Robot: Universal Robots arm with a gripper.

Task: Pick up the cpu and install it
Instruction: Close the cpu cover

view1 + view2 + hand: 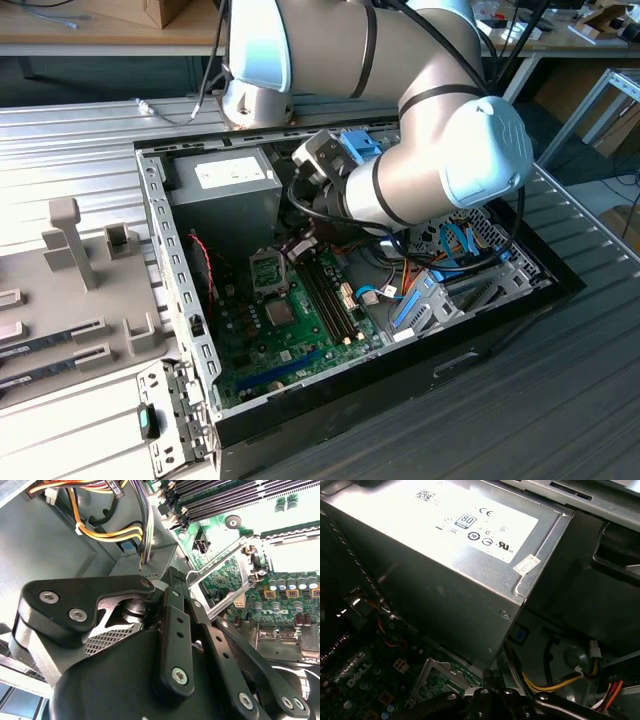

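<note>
Black linkage of the gripper (172,575) fills the foreground of the second wrist view, its jaws drawn together. I am watching the pale arm (430,150) reach down into an open computer case (175,290), the largest container on the bench.

Inside the case, the grey power supply (225,185) sits in a corner. The green motherboard (300,345) lies on the case floor just beside the power supply. Yellow, orange and red cables (110,532) run out from the power supply's side. Long black memory slots (330,295) lie further from it across the board.

The socket (267,272) is near the power supply, with its silvery load frame (225,585) tilted up. The gripper hangs beside the socket's raised frame. The cpu (281,312) appears to be at the gripper's fingertips.

The case rests on a ribbed metal table (80,130) that carries grey fixtures (70,245). Wooden benches (100,25) stand behind.
</note>
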